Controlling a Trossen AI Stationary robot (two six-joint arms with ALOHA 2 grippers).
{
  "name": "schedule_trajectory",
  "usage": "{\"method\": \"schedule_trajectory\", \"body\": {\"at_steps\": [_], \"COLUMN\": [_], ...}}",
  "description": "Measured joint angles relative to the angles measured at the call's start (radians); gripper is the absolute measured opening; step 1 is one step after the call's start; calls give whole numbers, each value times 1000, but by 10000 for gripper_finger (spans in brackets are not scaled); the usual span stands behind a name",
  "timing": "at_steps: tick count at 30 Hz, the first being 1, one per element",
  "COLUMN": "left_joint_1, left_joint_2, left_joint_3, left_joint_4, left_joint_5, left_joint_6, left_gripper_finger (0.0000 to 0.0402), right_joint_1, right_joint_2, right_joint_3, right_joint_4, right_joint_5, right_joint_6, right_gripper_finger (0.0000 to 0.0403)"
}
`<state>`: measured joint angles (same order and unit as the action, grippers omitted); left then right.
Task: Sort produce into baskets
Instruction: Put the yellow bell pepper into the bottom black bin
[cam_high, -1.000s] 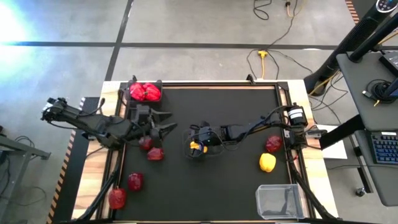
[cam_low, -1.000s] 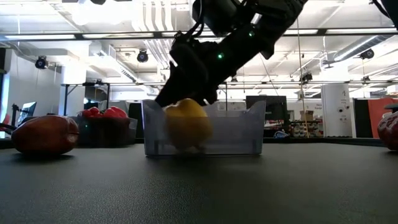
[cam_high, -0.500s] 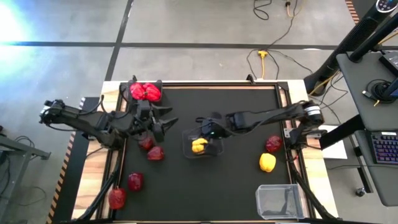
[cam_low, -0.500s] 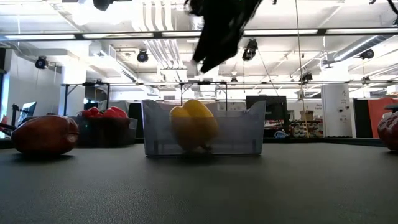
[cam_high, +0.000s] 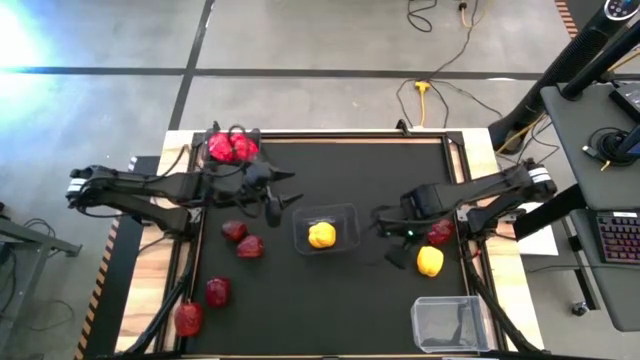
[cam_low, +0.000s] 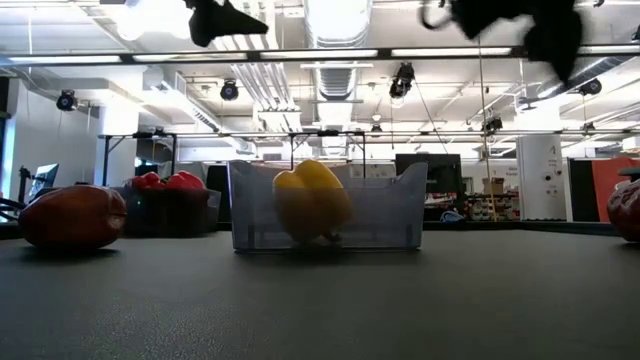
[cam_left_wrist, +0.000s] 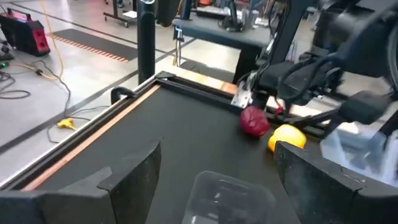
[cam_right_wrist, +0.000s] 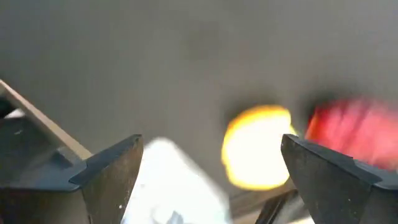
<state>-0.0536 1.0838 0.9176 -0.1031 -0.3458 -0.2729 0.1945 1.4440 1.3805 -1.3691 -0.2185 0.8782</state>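
Yellow pepper (cam_high: 321, 235) sits in clear tub (cam_high: 343, 213) at centre of the surface (cam_high: 350, 170). Second yellow pepper (cam_high: 430, 261) lies loose lower right, an apple (cam_high: 441, 232) just above it, partly hidden by the right arm. Right pincer (cam_high: 385, 228) open, empty, right of the tub. Left pincer (cam_high: 280, 200) open, empty, left of centre. Red peppers (cam_high: 232, 147) fill dark tub (cam_high: 251, 133), upper left. Empty clear tub (cam_high: 447, 322) lower right. Right wrist view blurred.
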Motion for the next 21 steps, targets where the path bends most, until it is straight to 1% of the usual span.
{"method": "schedule_trajectory", "body": {"at_steps": [3, 5, 6, 9, 10, 12, 16, 18, 21], "left_joint_1": [0, 0, 0, 0, 0, 0, 0, 0, 0], "left_joint_2": [51, 88, 105, 151, 165, 185, 206, 208, 203], "left_joint_3": [0, 0, 0, 0, 0, 0, 0, 0, 0], "left_joint_4": [34, 59, 64, 73, 71, 70, 70, 66, 51], "left_joint_5": [0, 0, 0, 3, 15, 54, 132, 153, 154], "left_joint_6": [27, 29, 29, 29, 29, 29, 29, 30, 45], "left_gripper_finger": [295, 295, 295, 295, 295, 295, 295, 295, 295], "right_joint_1": [28, 46, 54, 72, 72, 71, 65, 65, 65], "right_joint_2": [-15, -28, -36, -66, -73, -77, -77, -75, -75], "right_joint_3": [-88, -148, -176, -250, -274, -323, -402, -438, -482], "right_joint_4": [-39, -43, -43, 10, 39, 61, 103, 141, 207], "right_joint_5": [-150, -211, -227, -229, -227, -224, -225, -226, -225], "right_joint_6": [187, 348, 441, 713, 769, 823, 831, 824, 834], "right_gripper_finger": [373, 373, 373, 373, 373, 373, 373, 373, 373]}}
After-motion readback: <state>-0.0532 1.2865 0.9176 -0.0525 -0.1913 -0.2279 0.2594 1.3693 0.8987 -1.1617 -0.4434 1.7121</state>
